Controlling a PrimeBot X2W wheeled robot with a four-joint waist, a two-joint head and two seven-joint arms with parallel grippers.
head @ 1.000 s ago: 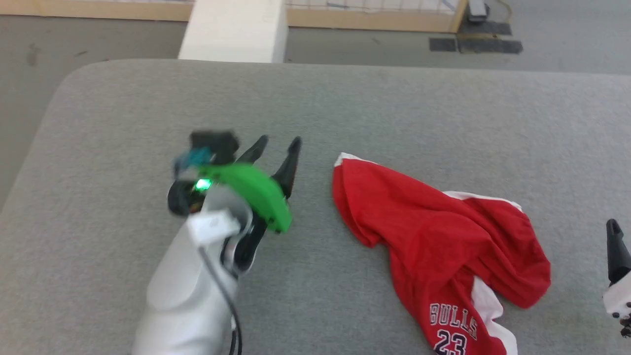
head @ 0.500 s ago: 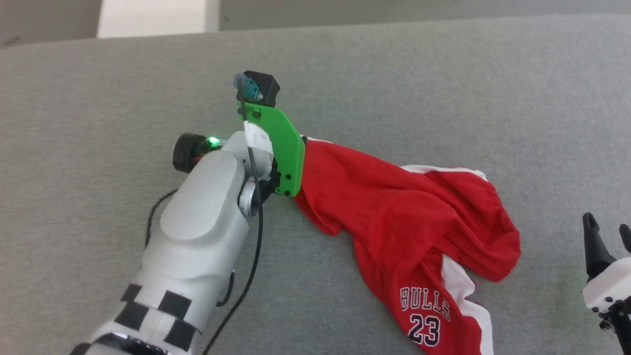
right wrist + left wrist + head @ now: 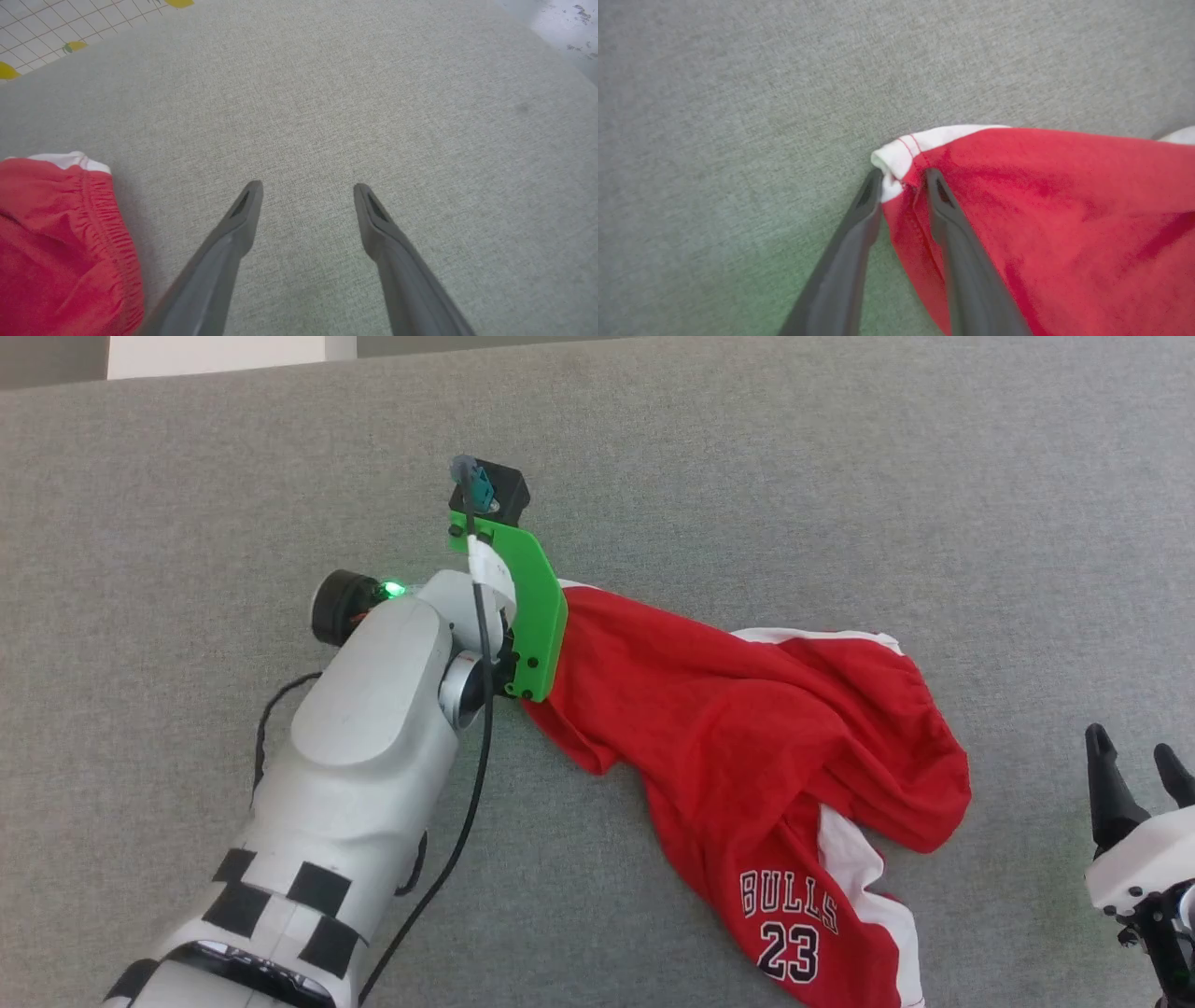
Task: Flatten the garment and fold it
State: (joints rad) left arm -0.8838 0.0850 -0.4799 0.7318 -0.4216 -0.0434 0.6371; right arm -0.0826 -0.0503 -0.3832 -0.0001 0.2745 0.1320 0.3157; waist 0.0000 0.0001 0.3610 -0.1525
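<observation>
Head view: the bright red jersey garment (image 3: 747,747), white-striped and lettered "BULLS 23", lies crumpled on the grey fabric-covered table (image 3: 840,476), with my right gripper (image 3: 1134,756) apart at its side. Left wrist view: my left gripper (image 3: 903,179) straddles its white-trimmed corner, fingers (image 3: 859,224) close with cloth between; whether they pinch yet I can't tell. Right wrist view: the right fingers (image 3: 233,233) are spread wide and empty, near the gathered hem. I judge this the first grasp for flattening; next needs a firm pinch, then a second corner.

The garment (image 3: 747,737): bright red, white trim, dark white-outlined "BULLS 23". The table (image 3: 840,476): plain grey weave. The left arm (image 3: 364,747): pale grey, black checks, green bracket (image 3: 534,607). The left hand (image 3: 902,176) and right hand (image 3: 308,189): dark grey.
</observation>
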